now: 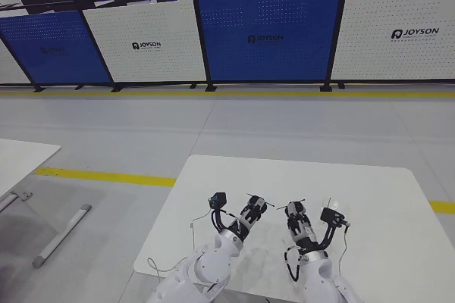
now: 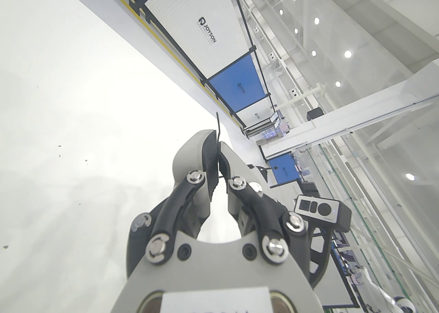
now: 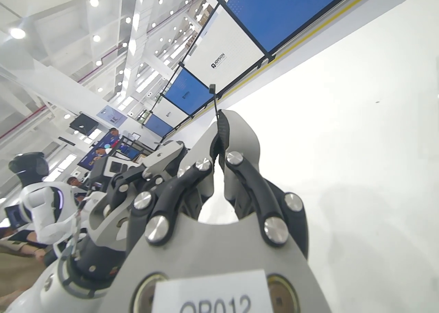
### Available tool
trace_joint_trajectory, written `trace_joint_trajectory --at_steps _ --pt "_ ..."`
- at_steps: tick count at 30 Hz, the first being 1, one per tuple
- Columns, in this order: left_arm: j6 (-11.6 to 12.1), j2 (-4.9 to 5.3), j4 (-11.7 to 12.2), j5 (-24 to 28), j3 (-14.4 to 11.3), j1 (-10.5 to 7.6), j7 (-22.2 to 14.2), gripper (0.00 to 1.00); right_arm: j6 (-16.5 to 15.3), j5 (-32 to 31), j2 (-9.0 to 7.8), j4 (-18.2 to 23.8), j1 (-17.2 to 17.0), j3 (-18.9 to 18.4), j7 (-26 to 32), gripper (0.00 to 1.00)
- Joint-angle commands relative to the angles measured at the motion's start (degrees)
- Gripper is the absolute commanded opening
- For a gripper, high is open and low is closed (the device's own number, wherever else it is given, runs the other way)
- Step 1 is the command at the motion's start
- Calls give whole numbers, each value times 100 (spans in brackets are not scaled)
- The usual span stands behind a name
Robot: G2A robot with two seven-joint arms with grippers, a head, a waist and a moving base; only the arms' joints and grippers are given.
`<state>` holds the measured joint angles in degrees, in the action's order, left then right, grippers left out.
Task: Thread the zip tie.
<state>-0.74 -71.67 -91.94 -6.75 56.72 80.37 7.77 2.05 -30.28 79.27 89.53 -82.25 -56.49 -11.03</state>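
My left gripper (image 2: 218,142) is shut on a thin black zip tie strap, whose pointed tail (image 2: 218,124) sticks out past the fingertips. My right gripper (image 3: 221,117) is shut on a black zip tie strap that ends in the small square head (image 3: 212,88), just beyond its tips. Both hold their ends above the white table (image 1: 364,197). In the top view the left gripper (image 1: 254,204) and right gripper (image 1: 294,209) stand side by side, a short gap apart, over the table's middle. Whether the two ends belong to one tie is hidden.
The table's bare white top (image 2: 68,88) spreads ahead of and beside both arms. A second white table (image 1: 15,163) stands off to the left across the floor. A yellow floor line (image 1: 106,177) and blue and white panels (image 1: 269,38) lie beyond.
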Motion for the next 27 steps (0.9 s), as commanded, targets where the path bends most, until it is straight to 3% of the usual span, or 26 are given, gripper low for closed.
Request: trace_joint_trajectory --at_steps 1,16,27 --pt "0 0 0 0 0 0 0 0 -3 2 0 -3 2 -2 1 0" --pt "0 0 0 0 0 0 0 0 -55 -27 13 145 -98 -170 -8 0" --pt "0 0 0 0 0 0 0 0 24 -94 88 -74 83 -78 120 0"
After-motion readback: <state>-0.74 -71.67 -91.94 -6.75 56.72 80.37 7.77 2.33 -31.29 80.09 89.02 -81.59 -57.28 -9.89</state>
